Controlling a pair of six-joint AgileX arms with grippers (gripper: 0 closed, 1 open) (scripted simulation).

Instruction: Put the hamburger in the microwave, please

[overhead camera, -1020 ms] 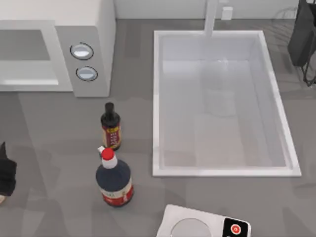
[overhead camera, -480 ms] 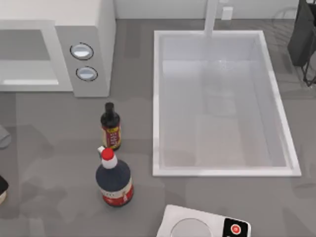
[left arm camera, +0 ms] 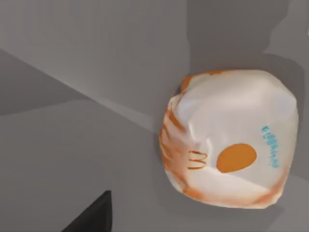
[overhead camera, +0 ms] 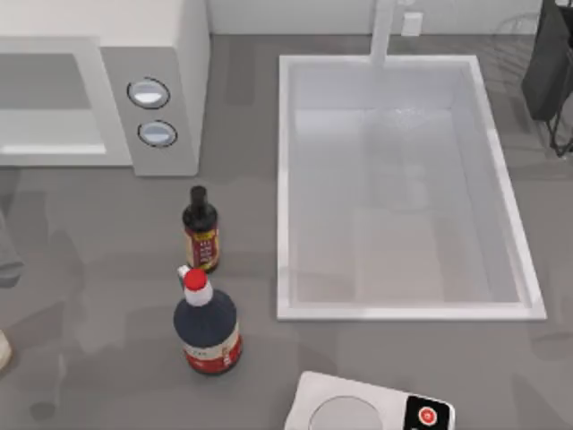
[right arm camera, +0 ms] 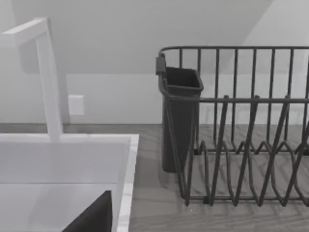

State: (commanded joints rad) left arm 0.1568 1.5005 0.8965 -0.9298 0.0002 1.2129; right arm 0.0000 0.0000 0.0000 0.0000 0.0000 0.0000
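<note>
The hamburger, a round pale wrapped bun with an orange patch, lies on the grey counter. In the left wrist view it sits below the camera, and a dark part of my left gripper stands apart from it. In the top view only a tan sliver of the hamburger shows at the left edge. The white microwave stands at the back left, with its grey window and two silvery knobs. A dark part of my right gripper shows at the bottom of the right wrist view.
Two dark sauce bottles stand between the microwave and the white sink. A tap rises behind the sink. A white scale sits at the front edge. A dark wire dish rack with a cutlery holder stands at the back right.
The dark shape of my left gripper at the top view's left edge has slipped out of that view. The hamburger sliver stays at the edge. The bottles have not moved.
</note>
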